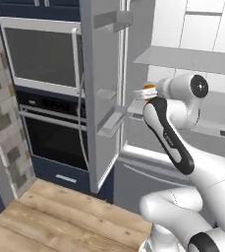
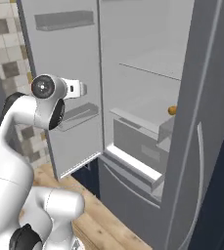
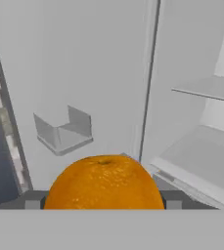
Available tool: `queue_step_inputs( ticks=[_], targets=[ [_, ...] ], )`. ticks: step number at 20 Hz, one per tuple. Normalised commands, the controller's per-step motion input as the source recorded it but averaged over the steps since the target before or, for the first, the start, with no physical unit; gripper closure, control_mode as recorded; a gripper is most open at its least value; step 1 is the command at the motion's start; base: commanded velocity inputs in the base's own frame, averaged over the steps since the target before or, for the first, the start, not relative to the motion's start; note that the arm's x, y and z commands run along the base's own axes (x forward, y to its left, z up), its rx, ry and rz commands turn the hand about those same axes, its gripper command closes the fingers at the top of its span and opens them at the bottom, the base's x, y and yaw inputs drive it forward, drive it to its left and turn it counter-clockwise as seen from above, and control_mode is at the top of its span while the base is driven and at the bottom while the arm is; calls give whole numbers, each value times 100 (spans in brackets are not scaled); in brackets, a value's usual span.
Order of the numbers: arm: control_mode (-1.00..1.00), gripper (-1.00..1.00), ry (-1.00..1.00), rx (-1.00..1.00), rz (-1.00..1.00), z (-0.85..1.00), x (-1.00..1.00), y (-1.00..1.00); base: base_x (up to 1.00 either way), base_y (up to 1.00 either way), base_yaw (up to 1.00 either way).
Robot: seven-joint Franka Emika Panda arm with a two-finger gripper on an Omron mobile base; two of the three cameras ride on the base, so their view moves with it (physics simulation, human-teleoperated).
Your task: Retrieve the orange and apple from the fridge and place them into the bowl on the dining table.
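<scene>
Kitchen scene with the fridge [image 1: 104,93] standing open, its grey steel doors swung wide and its white interior showing shelves [image 1: 192,59] and door bins [image 2: 64,19]. The white arm reaches up toward the fridge opening, its wrist level with the middle shelves.

In the hand view, the orange [image 3: 103,183] sits right between the gripper [image 3: 103,202] fingers, its skin meeting both dark fingertips [image 3: 33,201] on either side. The jaws stand fairly wide, pinching the orange between them. Behind the fruit are the inside of the left fridge door with a small grey bin [image 3: 64,132] and, to the right, the white shelves.

In the left base view, a sliver of the orange [image 1: 148,89] peeks out beside the wrist, in front of the shelf edge. In the right base view, a second small round orange-brown fruit [image 2: 172,110] rests on a shelf deep in the fridge, partly hidden by the right door [image 2: 201,122].

To the left of the fridge stand a black built-in microwave [image 1: 40,54] and oven [image 1: 55,138]. Wood flooring [image 1: 60,221] lies below.
</scene>
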Motion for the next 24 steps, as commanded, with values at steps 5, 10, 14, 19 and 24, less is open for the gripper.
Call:
queue_step_inputs(
  ticks=[5,10,14,19,24],
  targets=[
    [100,100,0,0,0,0,0,0,-53,0,39],
    [100,100,0,0,0,0,0,0,-61,0,42],
    [100,100,0,0,0,0,0,0,-59,0,41],
    [100,100,0,0,0,0,0,0,-55,0,41],
    [100,100,0,0,0,0,0,0,-39,0,38]
  ],
)
